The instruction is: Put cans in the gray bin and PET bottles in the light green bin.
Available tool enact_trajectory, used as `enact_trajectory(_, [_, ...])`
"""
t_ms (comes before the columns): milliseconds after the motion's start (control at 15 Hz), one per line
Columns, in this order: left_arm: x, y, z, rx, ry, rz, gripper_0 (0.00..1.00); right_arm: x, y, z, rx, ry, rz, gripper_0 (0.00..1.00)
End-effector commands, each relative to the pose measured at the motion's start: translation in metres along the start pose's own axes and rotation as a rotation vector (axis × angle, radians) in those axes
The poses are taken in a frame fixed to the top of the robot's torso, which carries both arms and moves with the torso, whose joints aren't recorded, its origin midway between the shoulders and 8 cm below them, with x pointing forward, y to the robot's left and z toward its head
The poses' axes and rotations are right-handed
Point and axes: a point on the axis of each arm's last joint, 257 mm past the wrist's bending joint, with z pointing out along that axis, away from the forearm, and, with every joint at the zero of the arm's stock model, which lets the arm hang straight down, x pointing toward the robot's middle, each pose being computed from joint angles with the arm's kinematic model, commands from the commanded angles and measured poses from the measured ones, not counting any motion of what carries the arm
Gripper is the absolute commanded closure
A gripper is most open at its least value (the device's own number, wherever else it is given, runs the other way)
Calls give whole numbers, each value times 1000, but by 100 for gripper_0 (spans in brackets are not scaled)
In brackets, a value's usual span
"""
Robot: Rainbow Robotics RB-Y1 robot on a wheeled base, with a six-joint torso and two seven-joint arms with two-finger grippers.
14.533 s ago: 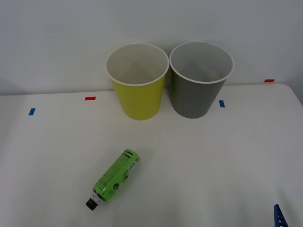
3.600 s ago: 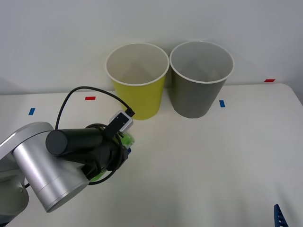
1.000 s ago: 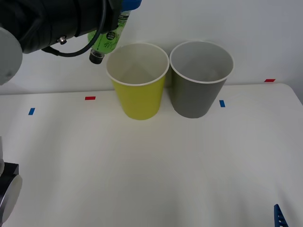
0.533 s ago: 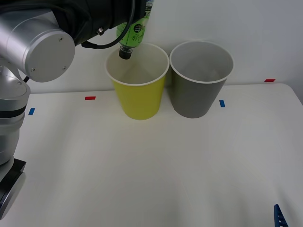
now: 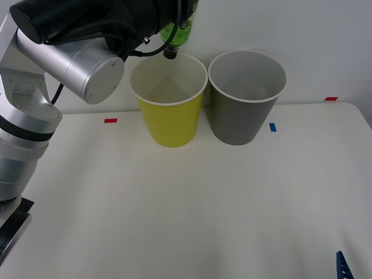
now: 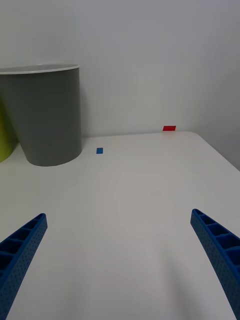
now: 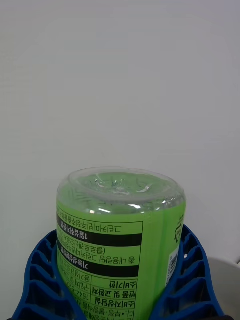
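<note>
Overhead, the left gripper (image 7: 117, 295) clamps its blue fingers (image 7: 37, 280) around the green-labelled PET bottle (image 5: 181, 32), cap down above the light green bin (image 5: 170, 122) beside the gray bin (image 5: 244, 119), while the right gripper (image 6: 120, 260) rests spread wide over the table (image 5: 232, 203).

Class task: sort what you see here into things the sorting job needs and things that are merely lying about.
Needed: PET bottle, cap down in the left tool above the light green bin; gray bin.
Lying about: red tape, blue tape on the table.
</note>
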Motion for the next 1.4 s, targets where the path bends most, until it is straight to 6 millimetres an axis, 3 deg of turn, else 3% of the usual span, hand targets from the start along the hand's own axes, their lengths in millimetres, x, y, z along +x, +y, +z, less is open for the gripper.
enact_trajectory(67, [14, -3, 11, 11, -23, -15, 100, 0, 0, 0, 0, 0, 0, 0])
enact_trajectory(200, [26, -5, 18, 24, -41, -32, 100, 0, 0, 0, 0, 0, 0, 0])
enact_trajectory(800, [31, 23, 12, -24, -22, 7, 100, 0, 0, 0, 0, 0, 0, 0])
enact_trajectory(1000, [31, 25, 12, -27, -23, -2, 100, 0, 0, 0, 0, 0, 0, 0])
enact_trajectory(1067, [31, 25, 12, -27, -23, -6, 86, 0, 0, 0, 0, 0, 0, 0])
enact_trajectory(1133, [32, 23, 12, -24, -21, -12, 29, 0, 0, 0, 0, 0, 0, 0])
enact_trajectory(1200, [32, 23, 12, -24, -21, -18, 0, 0, 0, 0, 0, 0, 0, 0])
enact_trajectory(1400, [33, 25, 12, -27, -17, -25, 0, 0, 0, 0, 0, 0, 0, 0])
